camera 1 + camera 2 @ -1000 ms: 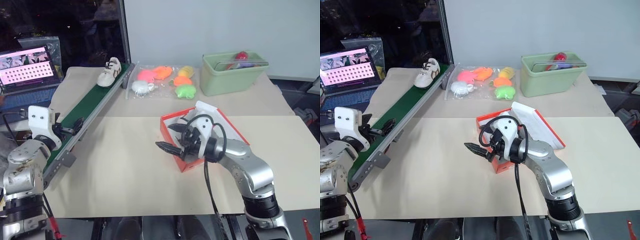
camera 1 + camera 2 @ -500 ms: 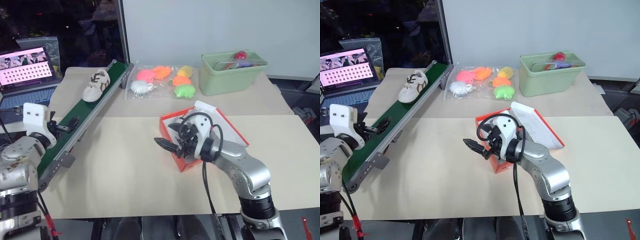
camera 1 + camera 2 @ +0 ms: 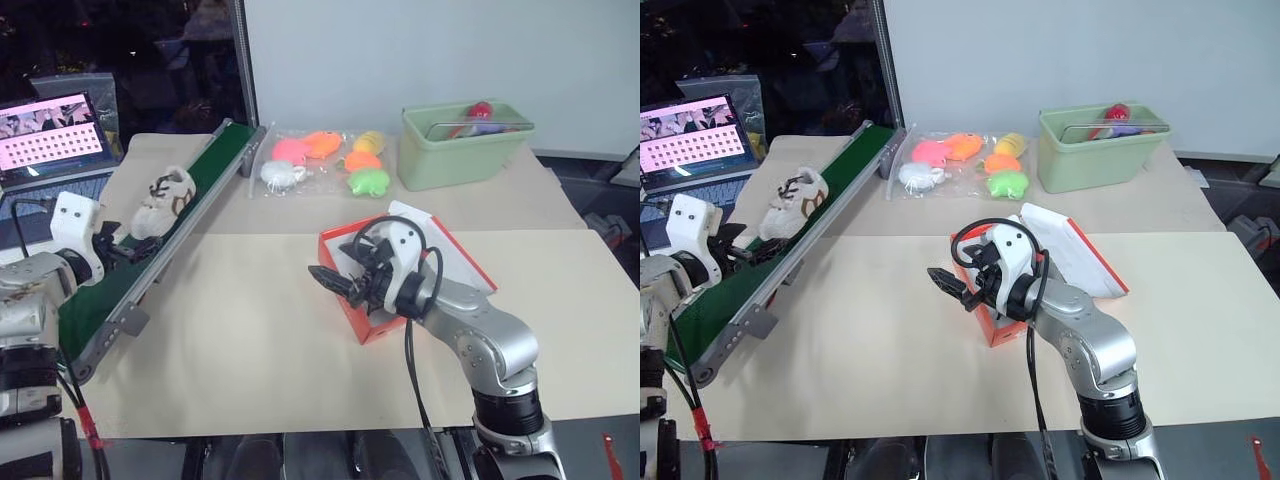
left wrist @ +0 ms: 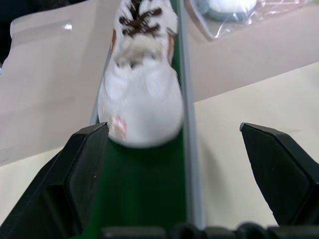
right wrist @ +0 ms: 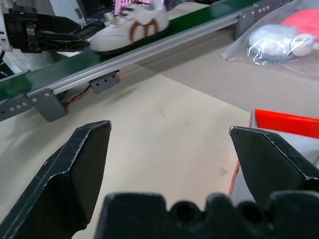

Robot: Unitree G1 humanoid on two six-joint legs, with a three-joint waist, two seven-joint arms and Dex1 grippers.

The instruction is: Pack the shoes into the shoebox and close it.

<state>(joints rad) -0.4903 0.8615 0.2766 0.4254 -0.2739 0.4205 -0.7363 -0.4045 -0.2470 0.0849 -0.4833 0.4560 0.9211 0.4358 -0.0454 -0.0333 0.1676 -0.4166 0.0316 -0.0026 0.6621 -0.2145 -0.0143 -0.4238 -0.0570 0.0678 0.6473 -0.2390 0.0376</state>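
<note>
A shoe sat on the green belt, just ahead of the left gripper, fingers apart. The right gripper, fingers apart, hovered beside the open shoebox on the table.

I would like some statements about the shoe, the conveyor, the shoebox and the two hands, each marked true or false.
1. A white shoe lies on the green conveyor belt. True.
2. The left hand is shut on the shoe. False: its fingers stand open and the shoe lies just ahead of them, not gripped.
3. The shoebox is closed. False: its lid is up and the white inside shows.
4. The right hand is open and holds nothing. True.
5. The bag of soft toys lies inside the green bin. False: it lies on the table beside the bin.
</note>
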